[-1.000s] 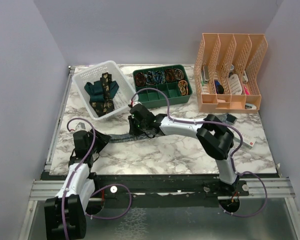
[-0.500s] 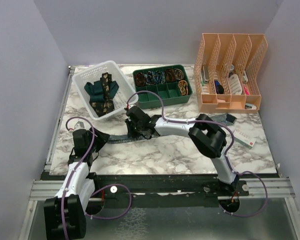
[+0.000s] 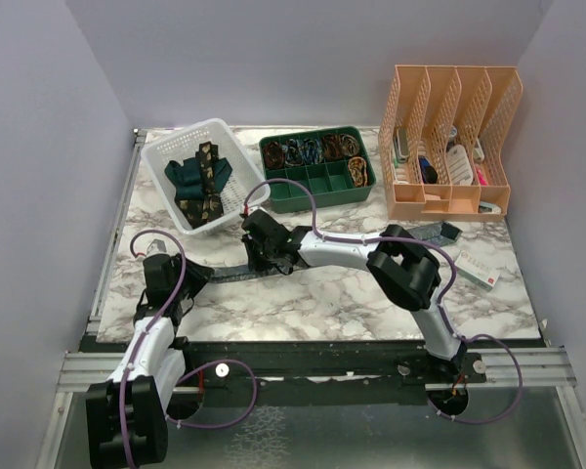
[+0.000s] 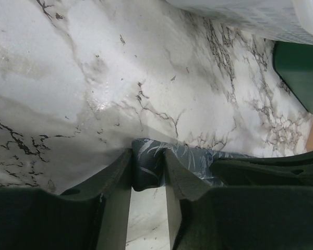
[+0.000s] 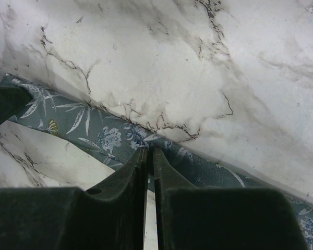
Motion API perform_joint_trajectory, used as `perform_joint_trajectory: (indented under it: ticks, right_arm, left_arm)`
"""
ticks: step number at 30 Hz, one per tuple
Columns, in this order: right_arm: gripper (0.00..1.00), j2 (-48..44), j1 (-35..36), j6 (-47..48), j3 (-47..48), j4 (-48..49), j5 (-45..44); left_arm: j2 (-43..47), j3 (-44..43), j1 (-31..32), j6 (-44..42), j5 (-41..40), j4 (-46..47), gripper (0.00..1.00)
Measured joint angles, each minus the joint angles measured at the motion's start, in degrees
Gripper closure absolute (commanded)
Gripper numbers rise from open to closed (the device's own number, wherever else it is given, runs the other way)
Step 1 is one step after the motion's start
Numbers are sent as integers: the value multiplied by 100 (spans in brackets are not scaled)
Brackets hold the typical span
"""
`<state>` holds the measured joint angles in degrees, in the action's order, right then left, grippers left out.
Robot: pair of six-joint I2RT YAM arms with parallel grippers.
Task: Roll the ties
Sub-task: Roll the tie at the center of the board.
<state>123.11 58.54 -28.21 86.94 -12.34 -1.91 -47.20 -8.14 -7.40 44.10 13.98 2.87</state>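
The blue-grey tie lies flat on the glossy marble table, a narrow strip of soft woven cloth with a pale leaf and flower print. It stretches between the two claws, in front of the basket.

The left claw straddles one end of the strip. Its dark fingers press in from both sides and the cloth fills the gap between them, bunched into a small rounded fold – it is clamped on the blue-grey tie.

The right claw comes down on the strip further along. Its fingers stand almost together, with only a thin slit between, and their tips nip the cloth at its near edge.

At the back left stands a white plastic basket with lattice walls. In it lie the teal tie, plain and loosely heaped, and the black-brown tie with its gold pattern, draped over the teal one.

Beside the basket sits a green tray split into small square cells – the back row holds coiled rolls of patterned cloth. At the right a peach slotted file rack holds mixed small items, too small to name.
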Motion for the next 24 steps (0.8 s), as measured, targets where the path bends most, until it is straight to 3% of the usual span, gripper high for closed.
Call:
perform_joint_trajectory:
  ticks: [6,12,24]
  right_arm:
    - [77,0,2,-74,0,2,4]
    - [75,0,0,-44,0,68,295]
    - [90,35,4,-693,-81,999,1473]
  left_arm:
    - [-22,22,0,-15,31,2,100]
    - [-22,22,0,-138,35,-28,100]
    - [20,22,0,-328,177,17,100]
